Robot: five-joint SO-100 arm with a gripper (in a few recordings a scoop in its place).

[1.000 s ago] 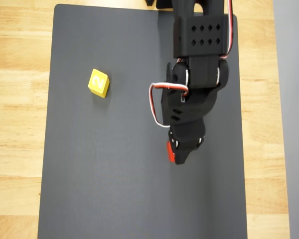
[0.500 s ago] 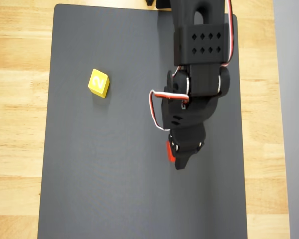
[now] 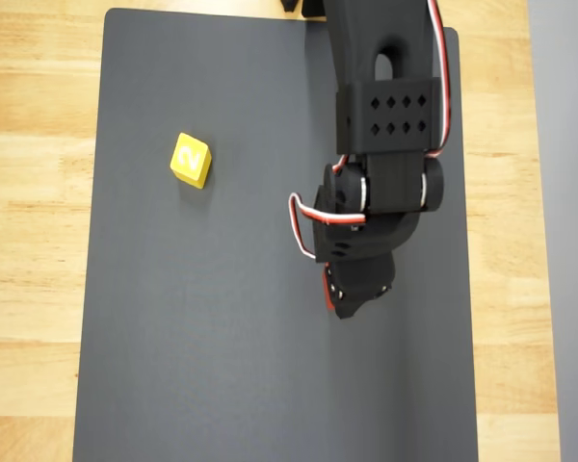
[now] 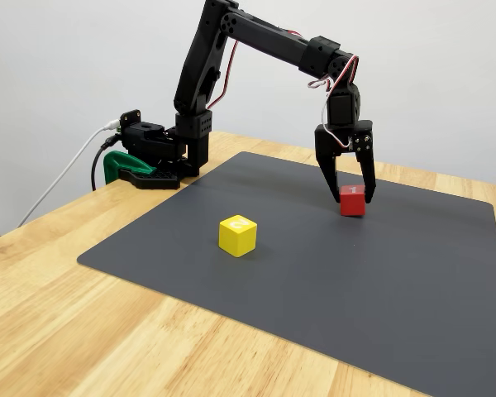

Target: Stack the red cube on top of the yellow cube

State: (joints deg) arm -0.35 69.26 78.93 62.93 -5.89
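Overhead view. Surface: a dark grey mat [image 3: 222, 337] laid on a light wooden table [image 3: 34, 241]; a pale grey strip runs down the right edge of the picture. Arm: black, reaching down from the top edge, red and white wires looped at its left flank. The gripper [image 3: 352, 300] hangs over the right half of the mat, pointing toward the bottom of the picture. The red cube [image 3: 327, 289] shows as a thin red sliver at the gripper's left edge, the rest hidden under the black body. The yellow cube [image 3: 191, 160] lies well apart, up and to the left of the gripper, turned slightly askew, a pale numeral on its top face.

Fixed view. Room: plain pale grey wall behind the table. The arm's base [image 4: 161, 157] stands at the mat's far left corner, beside a green clamp [image 4: 120, 165] and a white cable [image 4: 62, 186]. The gripper [image 4: 349, 192] points straight down, fingers spread partway, wider than the cube. The red cube [image 4: 352, 199] sits on the mat between the fingertips; whether the fingers touch it cannot be told. The yellow cube [image 4: 237, 235] rests on the mat, nearer the camera and to the gripper's left, well apart.
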